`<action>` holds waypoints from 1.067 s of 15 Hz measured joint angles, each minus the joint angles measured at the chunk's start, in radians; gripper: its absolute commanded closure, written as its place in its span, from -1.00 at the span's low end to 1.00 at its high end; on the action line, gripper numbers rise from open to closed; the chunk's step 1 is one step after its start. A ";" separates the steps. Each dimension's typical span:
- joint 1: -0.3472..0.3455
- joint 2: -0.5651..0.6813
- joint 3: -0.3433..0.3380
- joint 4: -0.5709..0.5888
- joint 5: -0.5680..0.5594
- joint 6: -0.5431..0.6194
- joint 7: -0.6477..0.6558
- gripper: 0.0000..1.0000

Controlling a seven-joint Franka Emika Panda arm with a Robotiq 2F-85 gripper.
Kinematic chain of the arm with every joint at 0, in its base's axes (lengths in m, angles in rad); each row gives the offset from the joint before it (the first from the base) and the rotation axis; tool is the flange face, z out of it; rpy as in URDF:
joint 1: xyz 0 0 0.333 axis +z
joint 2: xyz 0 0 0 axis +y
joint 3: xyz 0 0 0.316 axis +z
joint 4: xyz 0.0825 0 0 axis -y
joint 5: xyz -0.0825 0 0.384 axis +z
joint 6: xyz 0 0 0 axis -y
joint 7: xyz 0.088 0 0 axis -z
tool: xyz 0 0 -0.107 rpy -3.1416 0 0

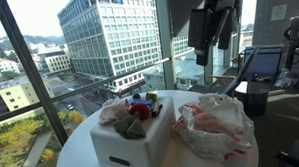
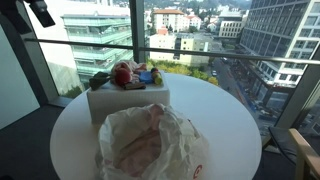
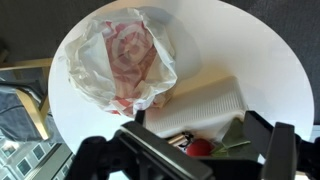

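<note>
A white box stands on a round white table, with small toys on top. In the wrist view the box shows a red toy and a green leaf piece on top. Beside it lies a crumpled white plastic bag with red print, also seen as the bag from above. My gripper hangs high over the table, well clear of everything. In the wrist view the gripper is open above the box, with nothing between its fingers.
A glass window wall with a railing runs close behind the table. A dark screen on a stand sits at the far side. A wooden chair stands next to the table; another chair frame is near its edge.
</note>
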 measured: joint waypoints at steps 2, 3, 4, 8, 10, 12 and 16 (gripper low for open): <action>-0.004 0.063 -0.008 0.000 -0.016 0.064 -0.012 -1.00; -0.010 0.107 -0.008 0.003 -0.034 0.113 -0.018 -1.00; -0.015 0.160 -0.008 0.010 -0.057 0.162 -0.021 -1.00; -0.033 0.417 0.005 0.088 -0.167 0.333 -0.024 -1.00; -0.027 0.547 0.008 0.154 -0.226 0.381 -0.024 -1.00; -0.018 0.667 0.006 0.231 -0.286 0.393 -0.021 -1.00; 0.027 0.867 -0.036 0.375 -0.331 0.402 -0.025 -1.00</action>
